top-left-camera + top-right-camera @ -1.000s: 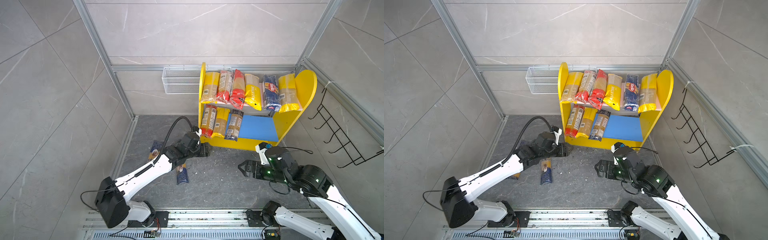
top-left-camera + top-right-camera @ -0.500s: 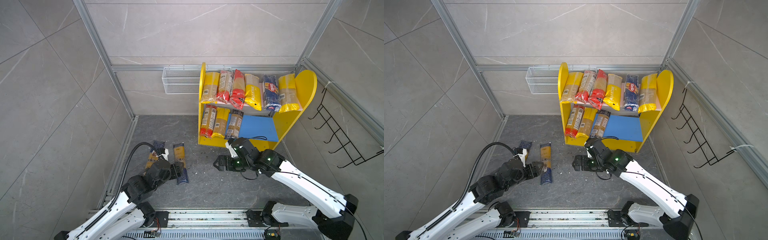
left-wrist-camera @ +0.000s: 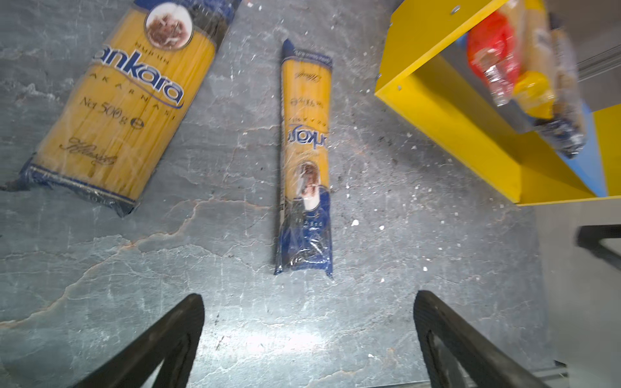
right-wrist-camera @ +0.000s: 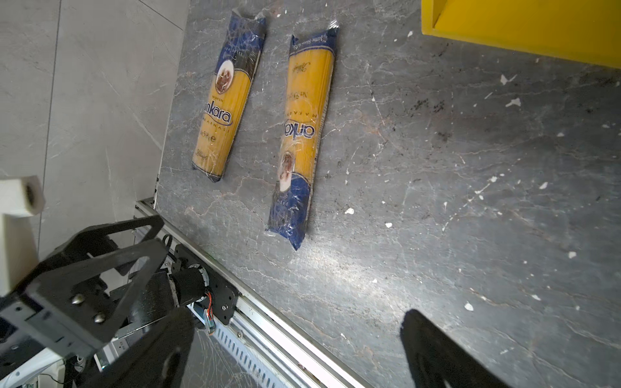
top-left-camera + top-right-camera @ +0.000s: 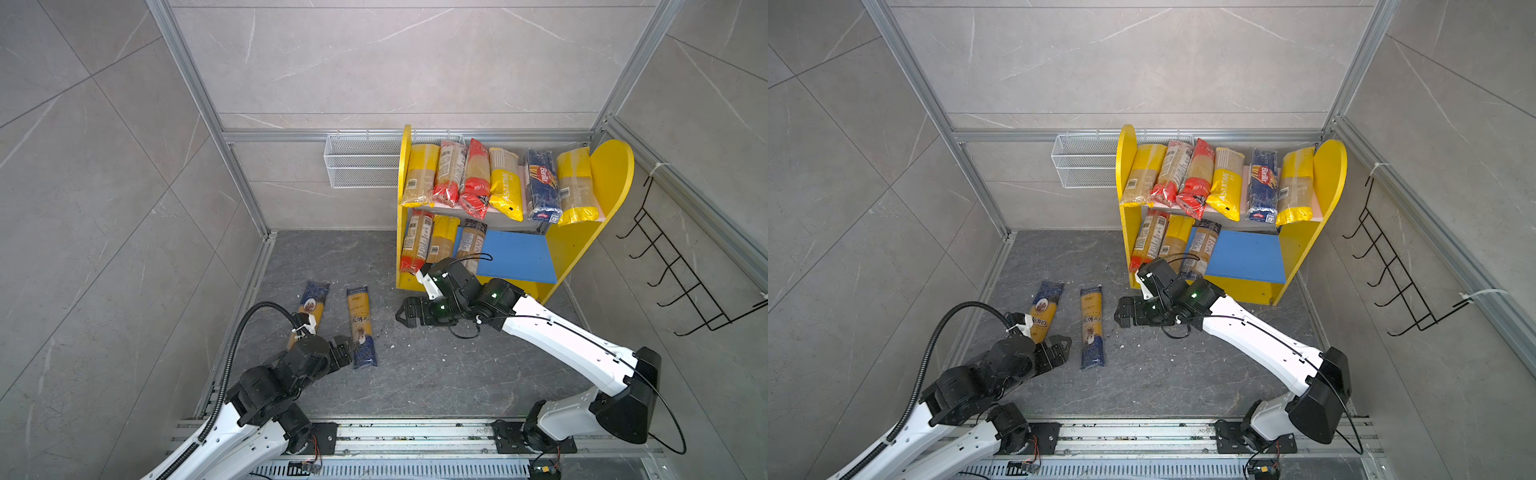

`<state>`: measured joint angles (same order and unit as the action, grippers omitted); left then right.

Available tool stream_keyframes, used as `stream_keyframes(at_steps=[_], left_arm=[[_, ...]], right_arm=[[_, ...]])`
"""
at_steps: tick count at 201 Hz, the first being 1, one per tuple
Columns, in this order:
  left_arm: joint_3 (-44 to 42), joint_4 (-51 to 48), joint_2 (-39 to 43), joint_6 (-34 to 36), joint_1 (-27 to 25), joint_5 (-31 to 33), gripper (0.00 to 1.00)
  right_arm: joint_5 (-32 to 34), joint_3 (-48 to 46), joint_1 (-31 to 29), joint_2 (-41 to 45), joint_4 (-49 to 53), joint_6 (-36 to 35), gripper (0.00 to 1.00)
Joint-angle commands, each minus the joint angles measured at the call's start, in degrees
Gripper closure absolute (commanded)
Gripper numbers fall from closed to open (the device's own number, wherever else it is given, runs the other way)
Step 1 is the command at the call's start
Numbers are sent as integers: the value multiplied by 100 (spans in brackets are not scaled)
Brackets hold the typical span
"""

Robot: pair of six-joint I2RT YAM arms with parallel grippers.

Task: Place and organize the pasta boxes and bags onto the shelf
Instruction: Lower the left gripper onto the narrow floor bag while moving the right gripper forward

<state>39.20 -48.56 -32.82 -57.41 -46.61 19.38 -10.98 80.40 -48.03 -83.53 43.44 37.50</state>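
- Spread wide and empty: jaws of my left gripper [image 3: 309, 297] and right gripper [image 4: 295, 314].
- Yellow-and-blue plastic spaghetti packet [image 5: 361, 328] lies on the grey stone floor [image 5: 415, 374] between them, off the yellow-sided wooden shelf [image 5: 611, 174].

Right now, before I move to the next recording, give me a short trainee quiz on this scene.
1. How many long plastic spaghetti packets sit on the blue lower board of the yellow-sided wooden shelf?
2. True or false: the left gripper is open and touches neither yellow-and-dark-blue packet on the grey stone floor.
3. The right gripper is: A) open and empty over bare floor; B) shut on a red packet; C) inside a wire basket.

Key
1. Three.
2. True.
3. A.
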Motion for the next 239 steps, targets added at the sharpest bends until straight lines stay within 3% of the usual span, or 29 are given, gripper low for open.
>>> stream_keyframes(at_steps=[1,87,151,239], left_arm=[[-191,382,-213,-239,11,40,0],[-961,2352,-1676,-306,-153,397,0],[-879,2917,-3182,-721,-957,1610,0],[-638,3297,-4696,-1265,-1235,1668,0]], right_arm=[[56,245,-22,-89,84,-223,0],[397,83,119,414,763,-480,0],[597,-343,456,1276,1360,-511,0],[773,-647,770,2070,1965,-599,0]])
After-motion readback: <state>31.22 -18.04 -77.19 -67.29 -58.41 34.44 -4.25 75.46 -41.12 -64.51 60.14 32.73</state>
